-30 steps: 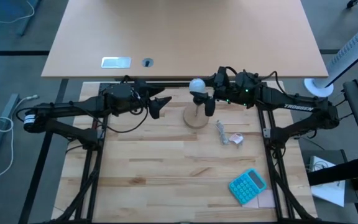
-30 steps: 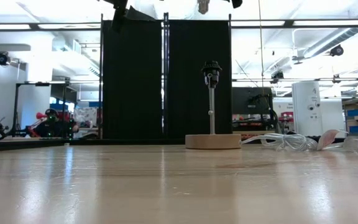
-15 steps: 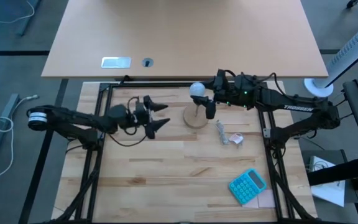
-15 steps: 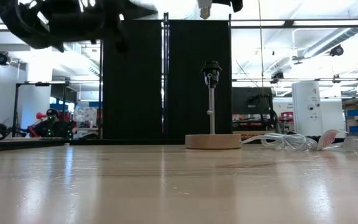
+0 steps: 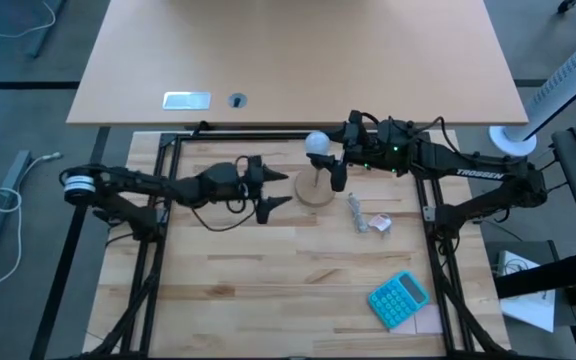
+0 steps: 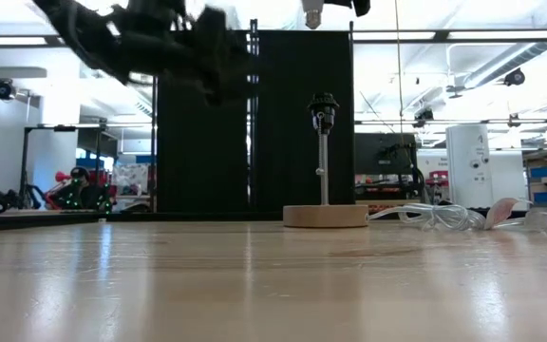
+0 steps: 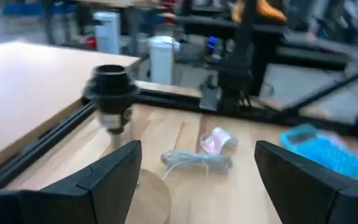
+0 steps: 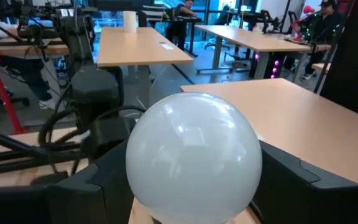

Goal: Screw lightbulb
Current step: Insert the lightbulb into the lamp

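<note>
The white lightbulb (image 5: 316, 142) is held in my right gripper (image 5: 326, 150), high over the far side of the lamp stand. It fills the lower middle of the right wrist view (image 8: 193, 155). The stand is a tan wooden disc (image 5: 315, 192) with a thin upright stem and a black socket (image 6: 324, 103) on top. The disc rests flat on the table (image 6: 326, 217). My left gripper (image 5: 285, 189) is open and empty, just left of the disc, its fingers pointing at the stand. In its wrist view the socket (image 7: 112, 81) stands ahead of the fingers. My right gripper pinches the bulb's round globe (image 8: 166, 186) between its two fingers, one on each side. The fingers come roughly level from the table's right. The bulb is lifted clear, above the socket and apart from it.
A crumpled clear wrapper with a cord (image 5: 358, 213) and a small pink piece (image 5: 380, 224) lie right of the disc. A blue calculator (image 5: 399, 298) lies near the front right. A black frame rail (image 5: 238, 135) runs along the far edge.
My left gripper has come down and gone toward the table's right, up to the lamp stand, staying open. My right gripper and the bulb have kept still.
</note>
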Robot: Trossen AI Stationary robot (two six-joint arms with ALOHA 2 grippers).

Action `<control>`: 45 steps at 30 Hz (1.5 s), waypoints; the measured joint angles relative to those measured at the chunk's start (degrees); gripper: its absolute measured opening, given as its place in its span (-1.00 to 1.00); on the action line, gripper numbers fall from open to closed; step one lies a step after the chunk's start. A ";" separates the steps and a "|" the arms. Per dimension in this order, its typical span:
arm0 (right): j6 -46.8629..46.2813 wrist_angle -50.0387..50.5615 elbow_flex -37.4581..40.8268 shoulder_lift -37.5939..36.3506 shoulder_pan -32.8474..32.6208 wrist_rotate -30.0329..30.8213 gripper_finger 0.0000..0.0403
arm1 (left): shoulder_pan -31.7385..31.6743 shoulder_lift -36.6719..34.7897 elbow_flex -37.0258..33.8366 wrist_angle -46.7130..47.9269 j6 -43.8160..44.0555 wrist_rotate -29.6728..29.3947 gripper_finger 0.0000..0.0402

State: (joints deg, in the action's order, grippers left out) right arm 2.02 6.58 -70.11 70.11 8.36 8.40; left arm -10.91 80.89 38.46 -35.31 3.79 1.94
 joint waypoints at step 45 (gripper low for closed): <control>-1.53 3.09 0.07 -0.20 -0.24 -1.01 0.24 | -11.61 32.98 22.77 -6.70 -7.32 18.94 -0.17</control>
State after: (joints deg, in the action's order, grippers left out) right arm 0.49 9.67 -70.04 69.91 8.12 7.40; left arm -22.52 113.86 61.23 -42.01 -3.53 20.88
